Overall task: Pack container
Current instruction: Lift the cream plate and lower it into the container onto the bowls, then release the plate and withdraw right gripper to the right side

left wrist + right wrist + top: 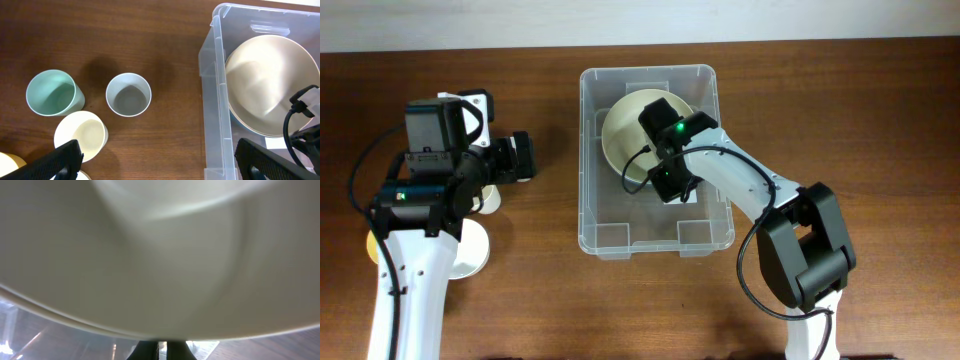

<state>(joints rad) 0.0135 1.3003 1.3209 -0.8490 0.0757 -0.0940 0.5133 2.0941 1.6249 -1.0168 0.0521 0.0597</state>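
Observation:
The clear plastic container (654, 246) stands at the middle of the table. A large cream bowl (628, 128) lies tilted in its far half. My right gripper (667, 176) reaches into the container and is shut beside the bowl's rim. In the right wrist view the bowl (160, 255) fills the frame, with the closed fingers (161, 351) partly hidden behind its lower edge. My left gripper (516, 158) is open and empty above the table, left of the container. The left wrist view shows its spread fingers (160, 165), the container's wall (216, 100) and the bowl (265, 80).
Left of the container stand a teal cup (50, 92), a grey cup (128, 94) and a cream cup (80, 134). A yellow rim (7, 162) shows at the lower left. The overhead view shows white (472, 248) and yellow (369, 246) pieces under the left arm.

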